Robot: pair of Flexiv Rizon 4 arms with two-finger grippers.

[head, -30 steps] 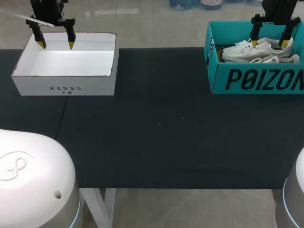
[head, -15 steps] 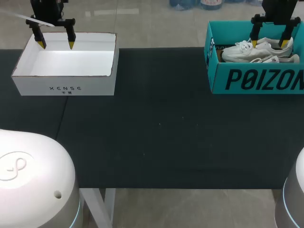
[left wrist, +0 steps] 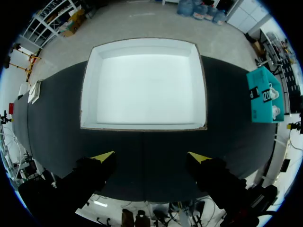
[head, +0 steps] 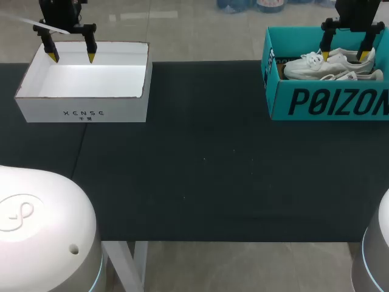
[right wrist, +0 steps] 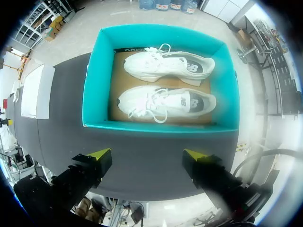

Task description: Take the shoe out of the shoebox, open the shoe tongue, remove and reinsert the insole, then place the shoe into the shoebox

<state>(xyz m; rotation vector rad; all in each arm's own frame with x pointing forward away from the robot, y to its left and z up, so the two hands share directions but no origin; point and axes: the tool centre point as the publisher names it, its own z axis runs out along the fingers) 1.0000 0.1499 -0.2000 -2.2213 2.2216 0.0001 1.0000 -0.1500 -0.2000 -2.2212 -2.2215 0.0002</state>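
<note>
A teal shoebox [head: 328, 100] stands at the table's far right with two white shoes [head: 328, 66] lying side by side inside; the right wrist view shows the box [right wrist: 97, 80] and both shoes [right wrist: 165, 101] from above. My right gripper [head: 346, 53] hangs open above the box, its yellow fingertips [right wrist: 100, 154] wide apart with nothing between them. My left gripper [head: 70, 55] hangs open above the table by the near edge of an empty white box [head: 85, 91] at the far left, seen ahead of its fingers as the white box [left wrist: 144, 85] in the left wrist view.
A dark mat [head: 206, 164] covers the table between the two boxes. The teal shoebox [left wrist: 265, 94] also shows off to the side in the left wrist view, and the white box [right wrist: 35, 92] beside the teal one in the right wrist view.
</note>
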